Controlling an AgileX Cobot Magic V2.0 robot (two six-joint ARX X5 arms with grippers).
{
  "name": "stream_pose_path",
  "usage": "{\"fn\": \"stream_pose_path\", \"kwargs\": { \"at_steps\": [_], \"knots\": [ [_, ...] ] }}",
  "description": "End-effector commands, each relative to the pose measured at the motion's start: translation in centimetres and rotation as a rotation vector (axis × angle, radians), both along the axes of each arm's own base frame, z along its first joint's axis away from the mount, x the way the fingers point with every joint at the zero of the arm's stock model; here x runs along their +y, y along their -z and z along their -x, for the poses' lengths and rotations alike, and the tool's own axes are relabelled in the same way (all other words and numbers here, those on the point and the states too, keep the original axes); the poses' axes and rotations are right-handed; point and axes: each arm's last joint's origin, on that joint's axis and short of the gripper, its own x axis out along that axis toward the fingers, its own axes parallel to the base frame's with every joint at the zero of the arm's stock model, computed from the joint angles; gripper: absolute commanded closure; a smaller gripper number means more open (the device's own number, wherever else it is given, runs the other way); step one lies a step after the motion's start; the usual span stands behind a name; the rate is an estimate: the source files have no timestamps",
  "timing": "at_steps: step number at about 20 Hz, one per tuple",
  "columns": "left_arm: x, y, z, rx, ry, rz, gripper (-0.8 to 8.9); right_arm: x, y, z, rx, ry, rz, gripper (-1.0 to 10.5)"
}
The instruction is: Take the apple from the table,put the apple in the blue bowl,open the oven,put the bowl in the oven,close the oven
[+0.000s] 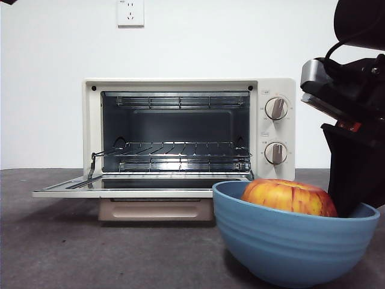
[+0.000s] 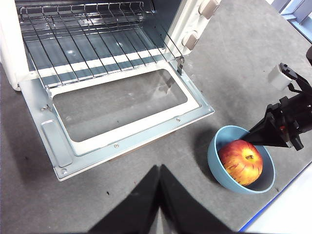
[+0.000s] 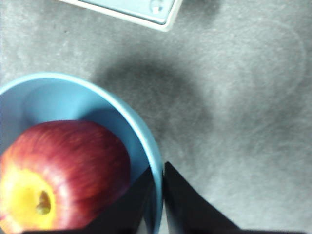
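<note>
The apple lies in the bowl, stem pit up and tilted a little, its red and yellow skin rising above the rim in the front view. The bowl stands on the bench, in front of the oven and off toward its knob side, apart from the lowered door.

The right gripper is at the bowl's rim: in the right wrist view one jaw sits inside the wall, next to the apple, and the other outside, with the blue rim between them. The jaws are nearly together and pinch the wall. In the front view this arm shows as a large dark mass at the right, reaching down behind the bowl's far side.

The oven is open, the door flat and level, its glass pane facing up. The wire rack sits inside the dark cavity, and two grey knobs are on the panel beside it.

The left gripper hangs above the bench in front of the door, jaws pressed together and holding nothing. A wall socket is above the oven.
</note>
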Motion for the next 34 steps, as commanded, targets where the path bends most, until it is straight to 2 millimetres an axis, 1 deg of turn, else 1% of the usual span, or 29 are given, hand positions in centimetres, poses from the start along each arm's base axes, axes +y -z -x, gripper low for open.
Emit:
{"fn": "stream_pose_path", "kwargs": {
  "at_steps": [1, 3, 5, 7, 9, 12, 17, 20, 22, 25, 30, 34],
  "knots": [
    [-0.2, -0.2, -0.4, -0.015, 0.018, -0.011, 8.07, 0.8, -1.0, -0.3, 0.002, 0.011, -0.037, 9.4],
    [-0.4, 0.0, -0.7, -0.006, 0.022, -0.021, 8.07, 1.6, -2.6, -0.5, -0.017, 0.005, -0.057, 9.4],
    [-0.4, 0.0, -0.8, -0.002, 0.024, -0.024, 8.07, 2.5, -4.6, -0.9, -0.061, 0.007, -0.072, 9.4],
    [-0.4, 0.1, -0.8, -0.008, 0.03, -0.032, 8.07, 3.2, -6.5, -1.7, -0.109, 0.036, -0.075, 9.4],
    [-0.4, 0.1, -0.8, -0.012, 0.035, -0.038, 8.07, 4.1, -7.7, -3.1, -0.127, 0.066, -0.076, 9.4],
    [-0.4, 0.1, -0.7, -0.014, 0.038, -0.039, 8.07, 5.7, -8.7, -5.6, -0.152, 0.093, -0.055, 9.4],
    [-0.4, 0.1, -0.7, -0.019, 0.043, -0.045, 8.07, 9.4, -9.7, -11.0, -0.154, 0.154, -0.06, 9.4],
    [-0.4, 0.1, -0.7, -0.02, 0.042, -0.045, 8.07, 10.8, -10.3, -13.2, -0.165, 0.208, -0.065, 9.4],
    [-0.4, 0.1, -0.7, -0.019, 0.043, -0.045, 8.07, 11.4, -10.3, -14.4, -0.164, 0.257, -0.067, 9.4],
    [-0.4, 0.1, -0.7, -0.019, 0.043, -0.045, 8.07, 11.5, -10.1, -15.5, -0.171, 0.338, -0.07, 9.4],
    [-0.4, 0.1, -0.7, -0.019, 0.043, -0.046, 8.07, 11.0, -9.9, -16.2, -0.186, 0.447, -0.073, 9.4],
    [-0.4, 0.1, -0.7, -0.015, 0.043, -0.047, 8.07, 10.7, -9.9, -16.7, -0.206, 0.498, -0.074, 9.4]
  ]
}}
